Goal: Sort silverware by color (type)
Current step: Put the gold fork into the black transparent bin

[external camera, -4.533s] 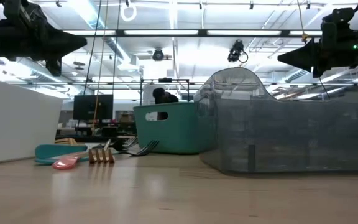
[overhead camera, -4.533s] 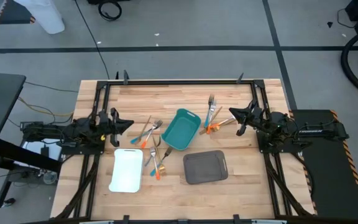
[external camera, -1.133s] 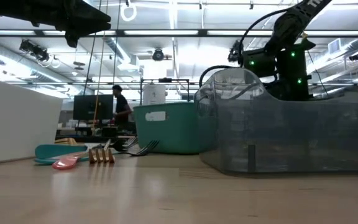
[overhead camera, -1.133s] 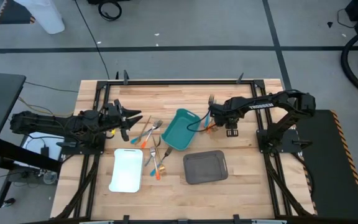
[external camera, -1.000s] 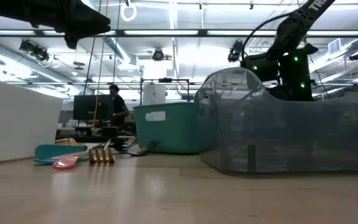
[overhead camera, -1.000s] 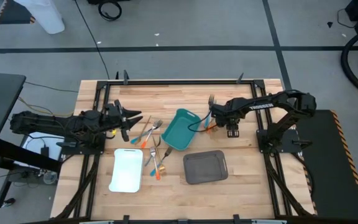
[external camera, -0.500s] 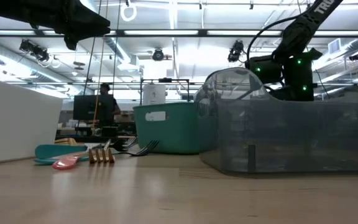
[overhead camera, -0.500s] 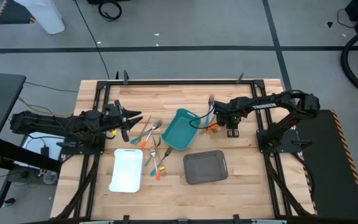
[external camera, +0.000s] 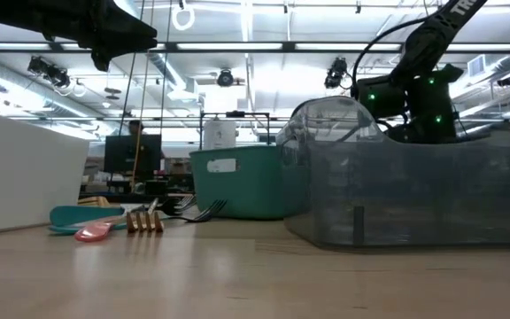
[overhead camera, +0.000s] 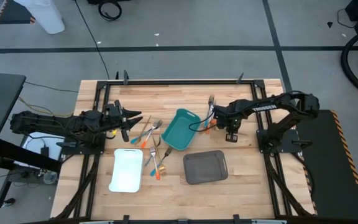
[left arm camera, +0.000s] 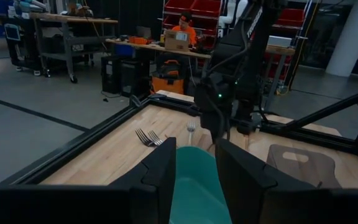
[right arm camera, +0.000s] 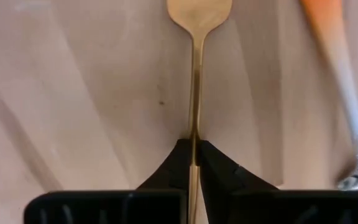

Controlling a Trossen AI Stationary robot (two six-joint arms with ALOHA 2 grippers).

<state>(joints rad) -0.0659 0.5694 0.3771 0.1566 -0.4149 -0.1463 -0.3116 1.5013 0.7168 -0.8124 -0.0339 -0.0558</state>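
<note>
My right gripper (overhead camera: 212, 120) points down over the silverware cluster (overhead camera: 211, 112) right of the teal tray (overhead camera: 180, 129). It is shut on a slim all-gold utensil (right arm camera: 197, 74). An orange-handled piece (right arm camera: 337, 56) lies beside it on the wood. My left gripper (overhead camera: 131, 118) is open and empty, in the air left of a second cluster of orange, teal and gold pieces (overhead camera: 151, 134); its fingers frame the teal tray (left arm camera: 194, 186) farther off. More pieces (overhead camera: 157, 163) lie between the white tray (overhead camera: 127, 169) and the grey tray (overhead camera: 205, 167). My right gripper pinches the gold utensil's thin shaft (right arm camera: 195, 134) between its two fingertips. The fingers come from above, pointing down. The shaft runs on beyond them to a broad flat end (right arm camera: 199, 11). Whether the utensil is lifted off the wood, I cannot tell.
The low view shows the teal tray (external camera: 237, 182) and the grey tray (external camera: 414, 190) standing on the table, with a gold fork (external camera: 144, 220) and a teal handle (external camera: 87, 215) lying at left. Two forks (overhead camera: 211, 99) lie toward the far edge. People move in the room behind.
My right gripper has shifted a little toward the table's right and near edges over the silverware cluster beside the teal tray.
</note>
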